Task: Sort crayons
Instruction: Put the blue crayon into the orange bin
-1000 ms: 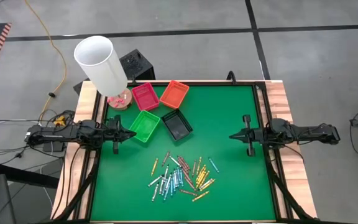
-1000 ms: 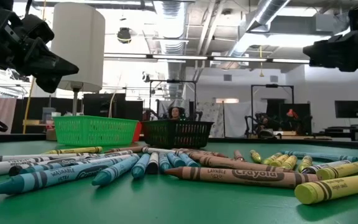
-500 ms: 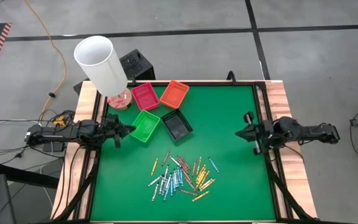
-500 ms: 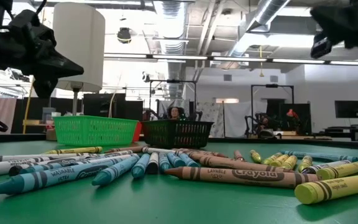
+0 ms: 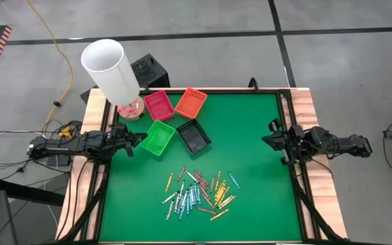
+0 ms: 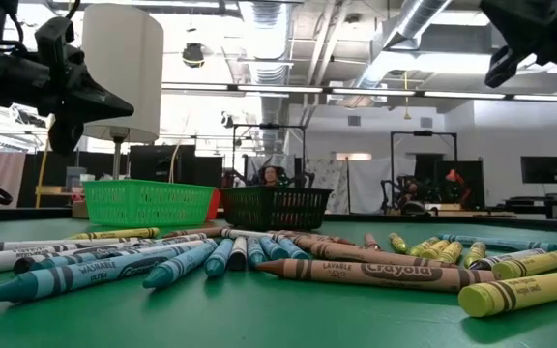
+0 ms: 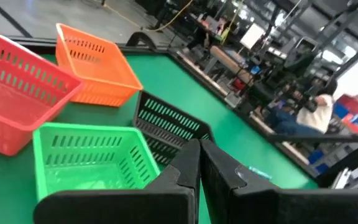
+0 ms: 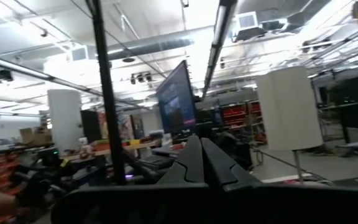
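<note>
Green felt covers the tabletop where a loose heap of crayons waits unsorted.

Four small trays sit beyond the heap: red tray, orange tray, green tray and black tray, the last nearest the crayons. Left claw hangs clenched and empty just beside the green tray; right claw hangs clenched and empty well apart from the crayons, near the tabletop's edge.
</note>
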Controlling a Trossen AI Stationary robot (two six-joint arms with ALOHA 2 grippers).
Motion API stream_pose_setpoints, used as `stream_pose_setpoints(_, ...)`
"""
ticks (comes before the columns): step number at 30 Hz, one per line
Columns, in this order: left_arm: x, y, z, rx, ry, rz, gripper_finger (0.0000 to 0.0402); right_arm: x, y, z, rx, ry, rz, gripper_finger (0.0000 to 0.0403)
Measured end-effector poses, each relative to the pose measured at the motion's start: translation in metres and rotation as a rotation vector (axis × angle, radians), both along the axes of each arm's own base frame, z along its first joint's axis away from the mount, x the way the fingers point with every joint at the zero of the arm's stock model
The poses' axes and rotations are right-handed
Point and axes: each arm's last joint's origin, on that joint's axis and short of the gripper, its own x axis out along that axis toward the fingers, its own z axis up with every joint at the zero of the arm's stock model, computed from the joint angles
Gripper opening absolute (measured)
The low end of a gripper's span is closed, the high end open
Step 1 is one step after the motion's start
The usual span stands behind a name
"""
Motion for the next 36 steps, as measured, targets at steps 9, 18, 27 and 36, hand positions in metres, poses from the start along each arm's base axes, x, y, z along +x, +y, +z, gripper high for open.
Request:
stream_pose_setpoints(9,-0.001,0.002,-0.001,-0.001,0.009,0.075,0.0,0.003,-0.002,-0.007,-0.014,0.079,-0.082,0.0)
stream_pose_setpoints(18,-0.001,0.002,-0.002,-0.031,0.008,0.087,0.0,0.007,-0.005,-0.024,0.102,0.255,-0.142,0.0)
stream_pose_setpoints(27,-0.003,-0.001,0.023,0.029,-0.136,-0.026,0.002,0.007,-0.007,-0.02,0.186,0.273,-0.209,0.0)
stream_pose_setpoints(36,-0.018,-0.003,0.067,0.1,-0.244,-0.1,0.011,0.012,-0.008,0.024,0.109,0.281,-0.249,0.0)
